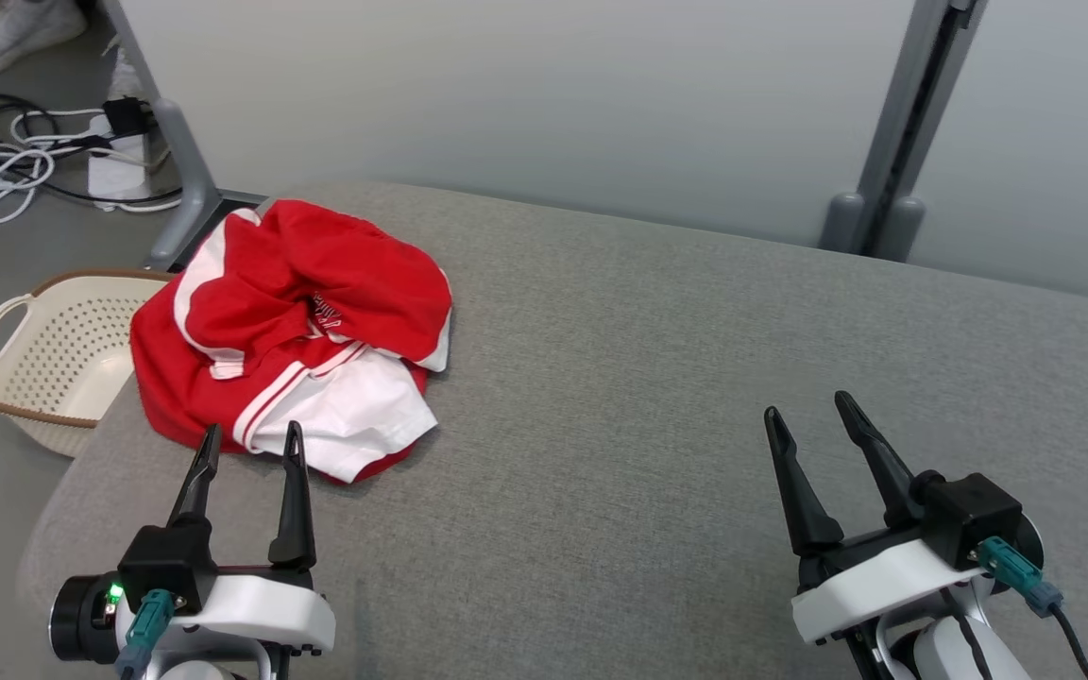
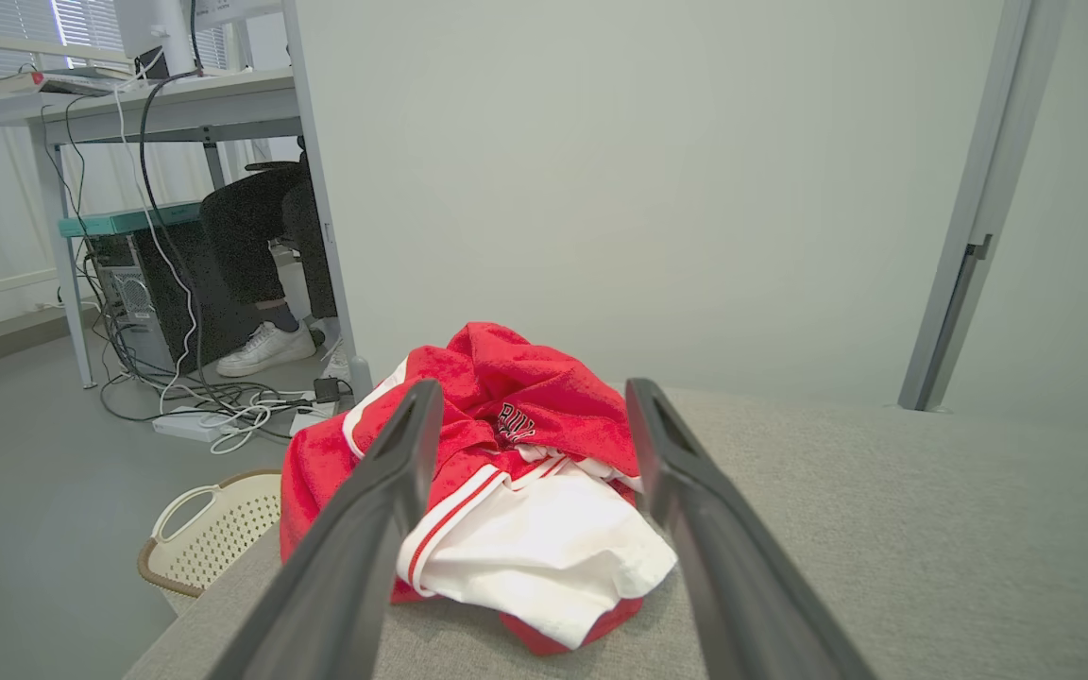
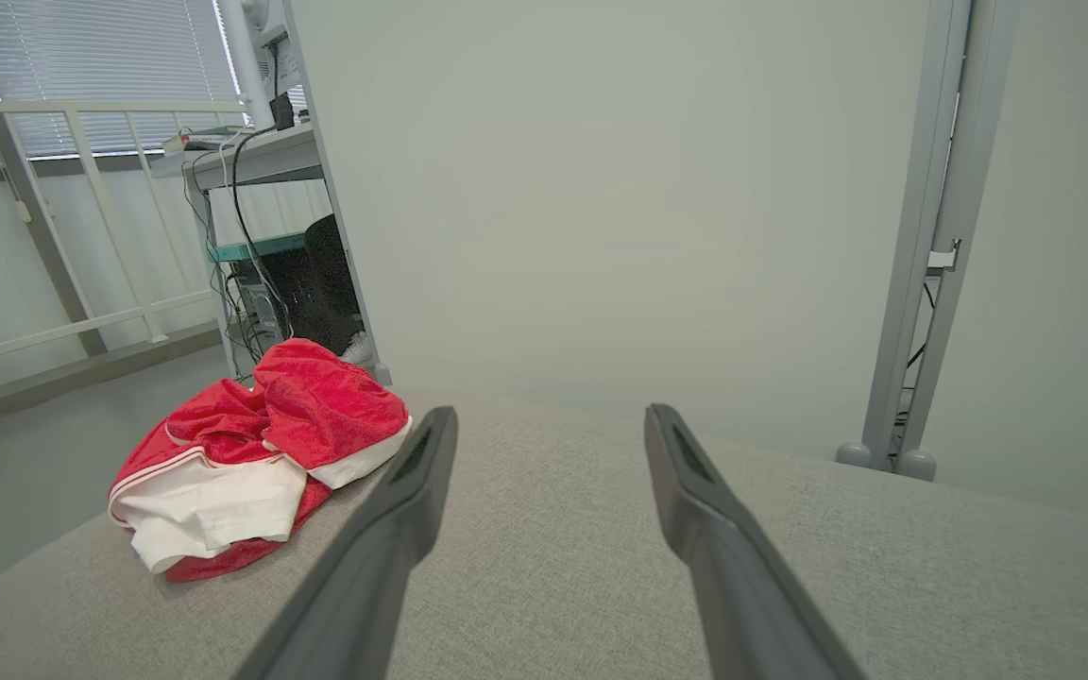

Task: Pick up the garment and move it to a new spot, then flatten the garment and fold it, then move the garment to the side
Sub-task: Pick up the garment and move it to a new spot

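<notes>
A crumpled red and white garment (image 1: 294, 331) lies in a heap at the far left corner of the grey padded table (image 1: 657, 406). My left gripper (image 1: 251, 442) is open, its fingertips just short of the heap's near white edge, nothing between them. In the left wrist view the garment (image 2: 506, 472) sits straight ahead between the two fingers. My right gripper (image 1: 807, 406) stands open over bare table at the right, far from the cloth. The right wrist view has the garment (image 3: 251, 453) off to its left.
A cream perforated basket (image 1: 53, 354) with a brown rim stands on the floor beside the table's left edge. Cables and a power strip (image 1: 25, 165) lie on the floor behind it. A person's shoe (image 2: 265, 348) and legs are under a desk. A grey partition post (image 1: 893, 142) rises behind the table.
</notes>
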Motion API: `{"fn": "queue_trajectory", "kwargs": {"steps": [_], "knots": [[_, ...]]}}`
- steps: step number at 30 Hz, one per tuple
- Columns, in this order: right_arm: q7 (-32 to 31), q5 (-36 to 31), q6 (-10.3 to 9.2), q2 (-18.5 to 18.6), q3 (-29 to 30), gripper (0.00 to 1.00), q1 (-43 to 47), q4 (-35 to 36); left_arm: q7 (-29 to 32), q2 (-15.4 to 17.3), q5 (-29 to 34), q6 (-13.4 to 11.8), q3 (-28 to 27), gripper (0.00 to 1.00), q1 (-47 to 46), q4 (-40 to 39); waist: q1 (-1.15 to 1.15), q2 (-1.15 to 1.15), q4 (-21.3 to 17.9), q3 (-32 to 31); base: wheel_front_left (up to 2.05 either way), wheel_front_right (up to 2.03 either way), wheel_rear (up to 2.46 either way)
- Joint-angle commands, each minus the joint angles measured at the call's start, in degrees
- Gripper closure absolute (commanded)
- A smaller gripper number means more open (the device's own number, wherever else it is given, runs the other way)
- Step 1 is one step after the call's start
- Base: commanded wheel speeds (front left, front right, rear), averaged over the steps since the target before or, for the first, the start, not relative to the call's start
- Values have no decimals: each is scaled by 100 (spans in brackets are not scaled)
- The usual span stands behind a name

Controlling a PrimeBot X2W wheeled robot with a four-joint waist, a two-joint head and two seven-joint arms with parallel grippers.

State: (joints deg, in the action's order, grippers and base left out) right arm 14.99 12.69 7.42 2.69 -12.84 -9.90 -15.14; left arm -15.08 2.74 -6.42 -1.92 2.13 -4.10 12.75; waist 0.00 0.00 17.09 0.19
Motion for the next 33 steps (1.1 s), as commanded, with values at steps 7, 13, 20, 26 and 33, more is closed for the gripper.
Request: {"fn": "queue_trajectory", "kwargs": {"steps": [7, 13, 20, 26, 33], "knots": [[30, 104, 13, 40, -127, 0, 38, 34, -13, 25, -82, -49, -99, 0, 40, 22, 0, 0, 642, -46, 0, 0, 0], [30, 154, 13, 42, -185, 0, 46, 31, -14, 23, -78, -3, -166, 0, 65, 42, 0, 0, 788, -91, 0, 0, 0], [31, 184, 13, 40, -279, 0, 16, 51, -14, 27, -175, -53, -230, 0, 64, 6, 0, 0, 745, -75, 0, 0, 0], [31, 199, 13, 39, -384, 0, -39, 113, -14, 97, -423, 193, -260, 0, -161, 119, 0, 0, 594, -3, 0, 0, 0], [30, 54, 13, 44, -485, 0, -205, 284, 640, 561, -883, 628, -434, 0, -1131, 310, 0, 0, 278, 323, 0, 0, 0]]}}
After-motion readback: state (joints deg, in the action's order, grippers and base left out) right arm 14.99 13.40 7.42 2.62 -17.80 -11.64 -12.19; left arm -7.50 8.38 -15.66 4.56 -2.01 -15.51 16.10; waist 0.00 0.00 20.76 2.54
